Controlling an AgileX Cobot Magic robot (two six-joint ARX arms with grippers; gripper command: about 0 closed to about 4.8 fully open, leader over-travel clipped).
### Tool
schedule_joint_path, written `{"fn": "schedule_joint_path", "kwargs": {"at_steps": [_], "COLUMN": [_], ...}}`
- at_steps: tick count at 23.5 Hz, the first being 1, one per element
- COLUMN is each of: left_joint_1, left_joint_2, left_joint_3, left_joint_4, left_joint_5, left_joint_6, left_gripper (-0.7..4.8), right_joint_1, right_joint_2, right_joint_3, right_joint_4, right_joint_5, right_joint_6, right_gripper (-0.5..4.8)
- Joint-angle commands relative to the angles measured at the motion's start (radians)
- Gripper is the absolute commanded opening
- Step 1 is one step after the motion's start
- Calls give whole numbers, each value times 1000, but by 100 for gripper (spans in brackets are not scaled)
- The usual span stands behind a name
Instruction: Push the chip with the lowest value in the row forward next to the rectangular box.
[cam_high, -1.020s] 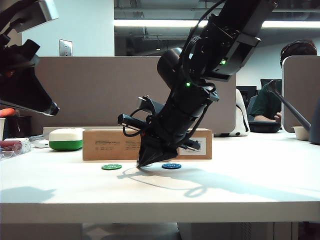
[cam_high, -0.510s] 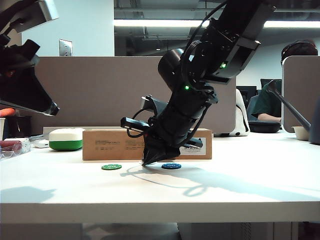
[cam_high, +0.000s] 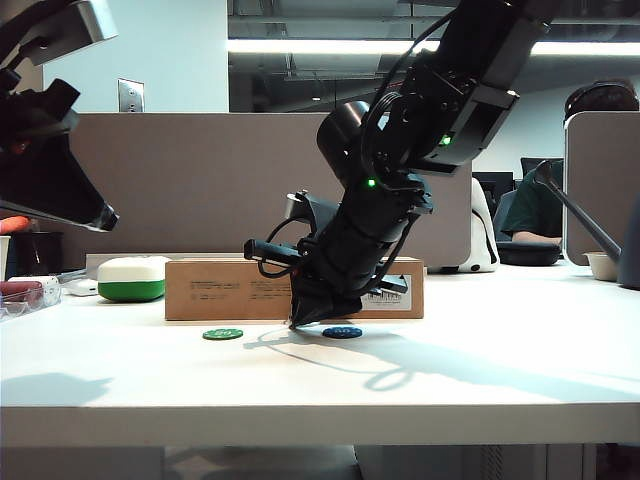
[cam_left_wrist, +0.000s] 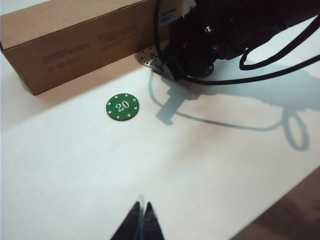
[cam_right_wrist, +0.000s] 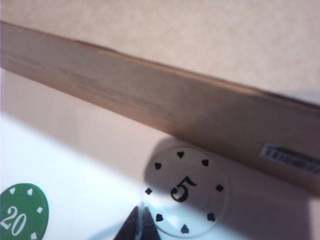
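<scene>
My right fingers (cam_right_wrist: 139, 224) are pressed together into one narrow tip, set down on the bench (cam_high: 480, 370) at the near rim of the white chip (cam_right_wrist: 184, 191), the one marked 5. The tip touches or almost touches that rim, a little to the green-chip side of the chip's middle, and the chip lies just beyond it on the box side.

That offset is my worry. If I drive on from here, I judge the chip could turn or slip off sideways instead of running straight, or the tip could ride up over its thin edge and leave it short. A heavy push could also jam it against the box (cam_right_wrist: 165, 107) and shift the box itself.

The green chip (cam_right_wrist: 21, 212), marked 20, sits nearer the front edge of the bench than the white one and well to one side of my tip. The blue chip (cam_high: 342, 332) lies on the other side, close under my arm, and a swing that way could knock it.

Beyond the white chip, the box's long side is very near, with only a thin strip of bench between them.

My left fingers (cam_left_wrist: 141, 221) hang shut and empty, high over the front part of the bench, well clear.
</scene>
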Motion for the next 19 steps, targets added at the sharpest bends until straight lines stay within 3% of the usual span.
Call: {"fn": "schedule_joint_path", "kwargs": {"at_steps": [1, 9, 13, 19], "left_joint_1": [1, 1, 1, 1], "left_joint_2": [-2, -2, -2, -2], "left_joint_3": [2, 2, 2, 2], "left_joint_4": [8, 8, 9, 8], "left_joint_5": [3, 3, 3, 3], "left_joint_6": [4, 4, 4, 4], "left_gripper": [-5, -5, -5, -5], "right_joint_1": [-1, -1, -1, 4], "right_joint_2": [22, 20, -22, -128], "right_joint_3": [-5, -4, -4, -4], "right_joint_4": [-114, -109, -129, -134], "right_joint_5": [21, 16, -47, -28], "right_joint_6": [-3, 0, 43, 46], "right_gripper": [-6, -6, -6, -6]}}
